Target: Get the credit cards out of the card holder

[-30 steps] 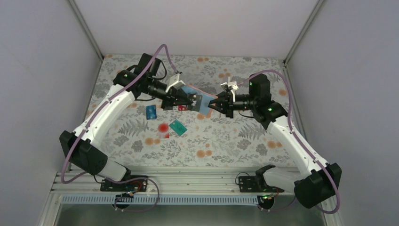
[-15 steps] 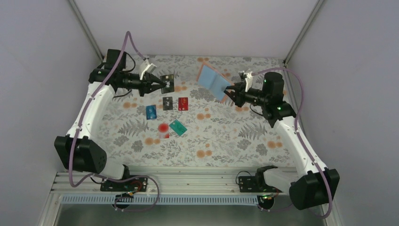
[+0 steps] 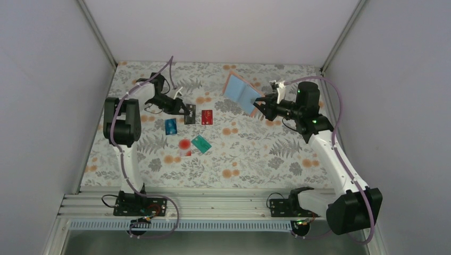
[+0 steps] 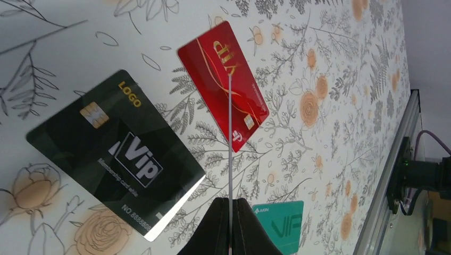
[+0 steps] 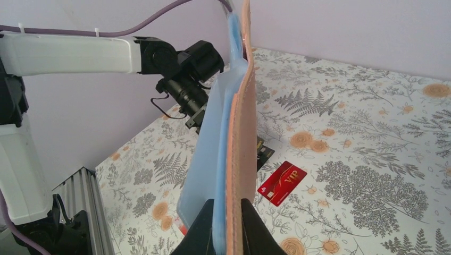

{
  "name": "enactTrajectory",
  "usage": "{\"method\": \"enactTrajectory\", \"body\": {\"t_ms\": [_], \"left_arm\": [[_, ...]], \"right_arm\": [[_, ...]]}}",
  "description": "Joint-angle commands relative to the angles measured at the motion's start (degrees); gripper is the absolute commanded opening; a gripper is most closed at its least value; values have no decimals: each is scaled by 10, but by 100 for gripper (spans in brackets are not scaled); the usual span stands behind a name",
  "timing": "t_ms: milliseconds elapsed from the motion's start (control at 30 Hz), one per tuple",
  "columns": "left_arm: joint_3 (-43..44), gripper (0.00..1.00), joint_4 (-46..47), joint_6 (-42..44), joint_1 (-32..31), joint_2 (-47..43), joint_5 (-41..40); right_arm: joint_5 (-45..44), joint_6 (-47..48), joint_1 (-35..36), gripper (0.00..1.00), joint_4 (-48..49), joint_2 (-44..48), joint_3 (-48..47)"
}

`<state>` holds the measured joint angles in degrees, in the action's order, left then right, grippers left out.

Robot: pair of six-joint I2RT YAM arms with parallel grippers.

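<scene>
The left pincer (image 4: pixel 230 204) is clamped on a thin card (image 4: pixel 230 159) that its wrist camera sees edge-on, so the card's face and colour cannot be told. This held card hangs over the black card, which lies flat on the flowered table (image 3: pixel 255 154). Just beside the red card, on the left arm's side, lies the black card (image 4: pixel 117 154). Nearer the arm bases than the red card is the teal card (image 4: pixel 279 231), cut off by the bottom edge of that wrist view. The pale card (image 3: pixel 184 144) with its red dot lies just beside the teal one, and the blue card (image 3: pixel 170 126) lies beyond the black card from the red one.

The right pincer (image 5: pixel 226 210) is closed on the card holder (image 5: pixel 236 133). It holds it above the table, away from the red card on the right arm's side. The holder's blue and pinkish leaves hang spread. Whether any card is inside cannot be made out.
</scene>
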<state>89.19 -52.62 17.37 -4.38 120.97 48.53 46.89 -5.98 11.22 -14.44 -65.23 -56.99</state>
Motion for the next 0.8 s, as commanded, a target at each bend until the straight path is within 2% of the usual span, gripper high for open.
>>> {"method": "enactTrajectory", "body": {"t_ms": [0,433,467,633,700,767], "left_arm": [[50,2,-13,-29,1,15,-15],[66,5,-19,-42,1,68,-23],[65,9,-20,-42,1,70,-24],[68,46,-27,-33,2,55,-46],[72,56,-25,-29,6,25,-65],[80,61,-23,-18,9,-16,-82]], "right_arm": [[21,3,-2,4,17,-11,-4],[38,4,-2,4,15,-8,-6],[39,5,-2,4,15,-7,-5],[57,9,-2,4,12,-4,-5],[80,15,-1,4,11,-2,-5],[118,22,0,4,13,-1,-4]]}}
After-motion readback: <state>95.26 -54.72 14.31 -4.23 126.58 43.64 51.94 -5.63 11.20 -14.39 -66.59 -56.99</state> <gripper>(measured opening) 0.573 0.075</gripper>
